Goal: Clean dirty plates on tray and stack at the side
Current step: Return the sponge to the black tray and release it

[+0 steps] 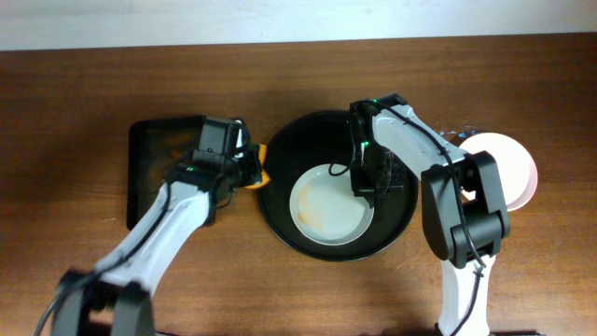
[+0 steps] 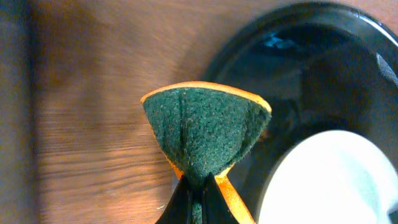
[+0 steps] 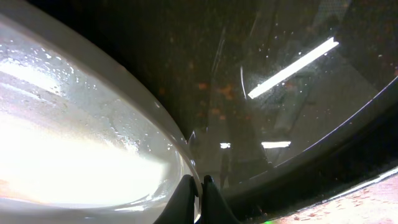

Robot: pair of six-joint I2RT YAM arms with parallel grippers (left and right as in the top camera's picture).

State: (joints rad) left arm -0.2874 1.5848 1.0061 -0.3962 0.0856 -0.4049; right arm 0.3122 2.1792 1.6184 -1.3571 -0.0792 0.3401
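Overhead: 1 plate (image 1: 328,207) (faint orange smear) lies in the round black tray (image 1: 298,145). The right claw (image 1: 364,184) sits at the plate's right rim, and the left claw (image 1: 254,171) is just beside the tray's left rim. A 2nd plate (image 1: 518,163) rests on the tabletop (image 1: 75,93), far right.
Left wrist: the left claw (image 2: 199,198) pinches a green-and-orange sponge (image 2: 202,130).
Right wrist: the right claw (image 3: 200,194) is pressed together on the plate's rim.

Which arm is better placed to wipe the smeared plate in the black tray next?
Left. The left gripper pinches the sponge beside the tray, near the plate; the right gripper is clamped on the plate's rim, with no sponge.
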